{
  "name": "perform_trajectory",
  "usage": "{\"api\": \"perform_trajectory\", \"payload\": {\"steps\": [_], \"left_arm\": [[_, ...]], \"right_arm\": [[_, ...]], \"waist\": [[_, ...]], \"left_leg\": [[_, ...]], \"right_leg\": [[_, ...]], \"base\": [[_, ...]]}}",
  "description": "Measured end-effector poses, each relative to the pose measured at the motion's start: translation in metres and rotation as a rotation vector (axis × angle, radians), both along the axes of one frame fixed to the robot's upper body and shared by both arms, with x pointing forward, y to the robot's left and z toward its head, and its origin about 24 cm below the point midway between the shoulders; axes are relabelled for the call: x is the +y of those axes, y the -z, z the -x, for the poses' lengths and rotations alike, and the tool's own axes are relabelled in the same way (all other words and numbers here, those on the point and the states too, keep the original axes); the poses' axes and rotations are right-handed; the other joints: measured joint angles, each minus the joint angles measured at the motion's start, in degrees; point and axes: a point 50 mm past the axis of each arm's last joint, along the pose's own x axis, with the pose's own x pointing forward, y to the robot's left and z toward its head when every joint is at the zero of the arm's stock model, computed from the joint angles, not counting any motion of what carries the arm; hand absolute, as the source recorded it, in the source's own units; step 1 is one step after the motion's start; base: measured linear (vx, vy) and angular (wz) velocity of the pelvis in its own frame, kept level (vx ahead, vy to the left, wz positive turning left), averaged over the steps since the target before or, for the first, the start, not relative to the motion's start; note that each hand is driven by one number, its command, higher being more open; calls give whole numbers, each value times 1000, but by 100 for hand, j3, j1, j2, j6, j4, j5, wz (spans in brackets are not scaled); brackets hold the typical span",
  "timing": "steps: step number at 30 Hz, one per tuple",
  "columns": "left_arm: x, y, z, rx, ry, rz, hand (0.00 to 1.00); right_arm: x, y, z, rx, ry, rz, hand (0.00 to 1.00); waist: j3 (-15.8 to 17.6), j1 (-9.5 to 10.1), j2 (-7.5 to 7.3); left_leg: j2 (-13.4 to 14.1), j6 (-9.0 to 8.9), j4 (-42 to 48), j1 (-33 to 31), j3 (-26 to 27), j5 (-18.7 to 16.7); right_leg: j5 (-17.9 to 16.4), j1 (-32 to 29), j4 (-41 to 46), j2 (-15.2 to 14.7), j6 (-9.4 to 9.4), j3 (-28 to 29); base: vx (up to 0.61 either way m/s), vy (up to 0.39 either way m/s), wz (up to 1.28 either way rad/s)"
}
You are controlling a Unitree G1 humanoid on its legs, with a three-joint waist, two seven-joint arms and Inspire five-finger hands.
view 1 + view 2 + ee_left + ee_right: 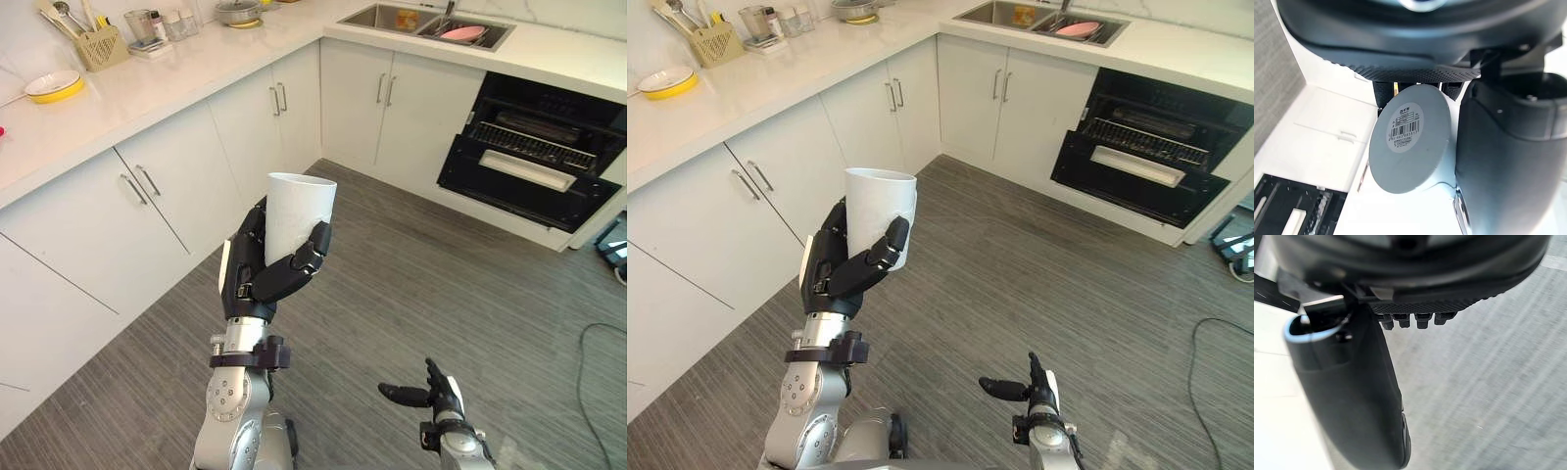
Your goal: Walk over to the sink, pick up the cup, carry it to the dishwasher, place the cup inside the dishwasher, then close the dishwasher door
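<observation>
A white cup (299,211) stands upright in my left hand (263,266), held above the grey floor in front of the corner cabinets. The fingers and thumb curl round its lower half. In the left wrist view the cup's round base (1409,138) with a barcode sticker shows between thumb and fingers. The dishwasher (534,157) sits under the counter at the far right, its door (517,184) hanging open with a rack inside. My right hand (436,394) is low near the front, fingers straight, holding nothing. The sink (426,22) lies in the counter at the back, left of the dishwasher.
White cabinets (176,186) run along the left and back under a pale countertop. A yellow dish (52,86), a utensil holder (101,44) and jars stand on the left counter. A pink plate (460,33) lies in the sink. Grey plank floor stretches between me and the dishwasher.
</observation>
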Motion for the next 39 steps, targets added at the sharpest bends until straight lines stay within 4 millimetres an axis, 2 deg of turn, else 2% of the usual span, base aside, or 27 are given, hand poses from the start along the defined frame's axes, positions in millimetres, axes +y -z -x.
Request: {"api": "perform_trajectory", "payload": {"steps": [3, 5, 6, 8, 10, 12, 14, 15, 16, 17, 19, 20, 21, 22, 23, 25, 26, 28, 29, 30, 31, 32, 33, 34, 35, 38, 39], "left_arm": [[7, 3, 1, 20, -25, -18, 0], [5, 5, 2, 31, 1, -44, 0], [5, 5, 3, 28, 16, -59, 0], [3, 3, 5, 22, 29, -64, 0], [-1, -4, 7, -7, 48, -53, 0], [-6, -9, 9, -36, 74, -42, 0], [-12, -8, 10, -36, 101, -34, 0], [-12, -7, 10, -35, 104, -34, 0], [-13, -4, 9, -23, 107, -34, 0], [-14, 2, 8, 2, 108, -36, 0], [-18, 15, 6, 76, 109, -26, 0], [-20, 19, 4, 99, 105, -16, 0], [-21, 21, 3, 113, 101, -7, 0], [-22, 24, 3, 135, 94, 6, 0], [-23, 24, 3, 135, 96, 12, 0], [-23, 19, 5, 110, 99, 24, 0], [-22, 17, 5, 101, 97, 27, 0], [-19, 11, 5, 65, 87, 34, 0], [-17, 13, 5, 73, 81, 32, 0], [-16, 15, 5, 79, 78, 29, 0], [-14, 19, 5, 97, 73, 31, 0], [-14, 20, 5, 103, 70, 31, 0], [-12, 23, 6, 118, 58, 31, 0], [-8, 26, 7, 129, 47, 18, 0], [-3, 27, 6, 133, 28, 9, 0], [3, 29, 6, 149, 7, -8, 0], [2, 29, 6, 152, 10, -11, 0]], "right_arm": [[1, 1, 1, 11, 0, -11, 100], [2, 1, 0, 5, 4, -15, 100], [4, 0, -2, -6, 2, -23, 100], [13, -4, -8, -38, -6, -47, 100], [22, -7, -12, -69, -7, -75, 100], [29, -9, -16, -88, -11, -94, 100], [31, -9, -16, -88, -19, -98, 100], [31, -9, -15, -87, -19, -98, 100], [29, -9, -15, -84, -20, -92, 100], [26, -7, -12, -70, -20, -84, 100], [14, -6, -8, -48, -25, -52, 100], [12, -6, -9, -48, -27, -47, 100], [11, -6, -8, -48, -26, -44, 100], [11, -8, -5, -55, -24, -43, 100], [12, -9, -3, -66, -19, -47, 100], [9, -14, -2, -103, -5, -34, 100], [8, -15, -4, -113, -5, -31, 100], [4, -17, -9, -124, -10, -18, 100], [6, -15, -12, -113, -15, -21, 100], [5, -13, -11, -102, -15, -20, 100], [3, -8, -5, -66, -13, -17, 100], [1, -6, -3, -52, -12, -12, 100], [-2, -2, 5, -11, -11, -7, 100], [3, 2, 9, 16, -8, -22, 100], [7, 4, 11, 23, -6, -33, 100], [7, 3, 10, 16, -4, -34, 100], [7, 2, 8, 9, -4, -31, 100]], "waist": [[29, 74, -49], [31, 86, -69], [52, 78, -116], [67, -42, -133], [75, -87, -128], [81, -179, -118], [80, -247, -109], [70, -269, -121], [51, -335, -135], [3, -394, -179], [-90, -391, 186], [-73, -446, 199], [-65, -469, 211], [-49, -456, 216], [-45, -421, 219], [-51, -253, 204], [-65, -205, 179], [-98, -78, 221], [-80, -24, 198], [-67, -13, 177], [-58, -9, 162], [-59, -7, 164], [-71, 11, 186], [-100, 15, 88], [-91, -60, -16], [-66, 6, -102], [-64, 8, -102]], "left_leg": [[-3, 120, 843, -223, 150, -785], [-27, 192, 891, 154, 334, -1133], [-77, 224, 805, 423, 420, -1253], [-136, 259, 542, 1024, 521, -1457], [-132, 279, 229, 1460, 560, -1580], [-128, 200, -90, 1842, 563, -1646], [-103, 5, -463, 2334, 615, -1685], [-97, -7, -525, 2414, 653, -1691], [-91, -88, -621, 2593, 661, -1736], [-98, -247, -676, 2836, 609, -1834], [242, -460, -618, 2996, 568, -1789], [345, -659, -192, 2937, 477, -1609], [458, -727, 254, 2859, 412, -1471], [700, -725, 1489, 2505, 226, -951], [889, -789, 2456, 2188, 126, -900], [1180, -629, 3695, 1504, 264, -1082], [1217, -591, 3767, 1294, 325, -1168], [1215, -393, 3363, 614, 369, -1478], [1060, -259, 2641, 438, 346, -1537], [942, -246, 2220, 388, 303, -1538], [556, -227, 1128, 248, 18, -1325], [416, -241, 719, 235, -116, -1146], [199, -261, 41, 322, -343, -285], [42, -100, -13, 450, -188, -206], [-60, 19, 202, 355, -132, -432], [-18, 231, 832, 321, 198, -1075], [-23, 230, 800, 423, 259, -1159]], "right_leg": [[74, -121, 393, -165, 140, 469], [166, -681, 1975, -342, 234, 694], [401, -1091, 2964, -464, 263, 828], [309, -1858, 4565, -473, 137, 910], [148, -2469, 4981, -369, -83, 645], [35, -3001, 4672, -249, -255, 303], [47, -3376, 3372, -65, -315, -184], [108, -3434, 2991, -21, -354, -276], [442, -3464, 2162, 97, -457, -415], [1297, -3396, 1813, 223, -752, -421], [1048, -3293, 2088, 431, -930, -659], [835, -3083, 2083, 489, -975, -736], [783, -2890, 2002, 555, -997, -770], [742, -2360, 1674, 707, -1039, -767], [742, -1915, 1348, 822, -1040, -742], [735, -1134, 695, 966, -1039, -578], [725, -1006, 553, 975, -1030, -525], [654, -693, 175, 965, -822, -300], [595, -564, 118, 873, -714, -160], [541, -504, 111, 800, -638, -111], [339, -391, 123, 593, -497, -18], [266, -377, 151, 514, -418, 20], [116, -321, 235, 392, -211, 188], [47, -275, 256, 229, -81, 332], [67, -270, 187, 116, -54, 483], [147, -268, 333, -45, 85, 825], [148, -361, 593, -70, 90, 866]], "base": [[329, 243, -15], [402, 289, -44], [432, 252, -37], [358, 121, -26], [345, 44, -12], [368, -19, 1], [477, -68, 3], [469, -81, 15], [535, -113, 25], [518, -115, 24], [822, -162, 2], [789, -183, -1], [614, -194, 11], [462, -137, 5], [431, -104, -1], [438, -55, -28], [460, -22, -47], [366, 92, -47], [320, 160, -42], [367, 268, -38], [245, 190, -23], [385, 338, -38], [299, 261, -44], [475, 361, -37], [348, 229, -22], [448, 309, -47], [415, 288, -55]]}}
